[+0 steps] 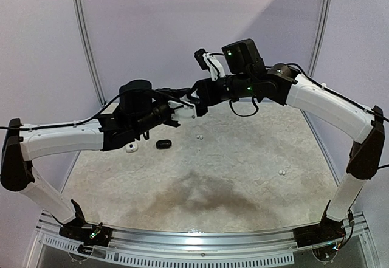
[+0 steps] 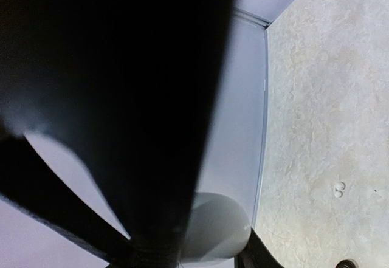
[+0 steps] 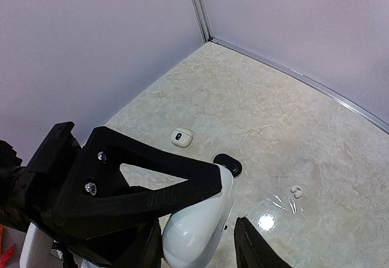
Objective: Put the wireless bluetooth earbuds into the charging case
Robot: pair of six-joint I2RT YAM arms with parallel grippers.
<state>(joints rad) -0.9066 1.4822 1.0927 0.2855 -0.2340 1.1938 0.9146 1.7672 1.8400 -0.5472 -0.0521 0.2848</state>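
Earbuds, tiny glossy white beads, seemingly paired, on mottled table

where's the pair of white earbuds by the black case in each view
top external: white earbuds mid-table, right of the black case
left wrist: earbuds at lower right
right wrist: earbuds right of centre, right of the black case
landmark: the black case, unsure in left wrist

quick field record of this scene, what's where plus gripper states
white oval case: mid-air between both grippers
left gripper: seems shut on it
right gripper: fingers flank it, grip unclear
small white case: on table
black case: beside it, apart
white earbuds: pair mid-table, one more farther right
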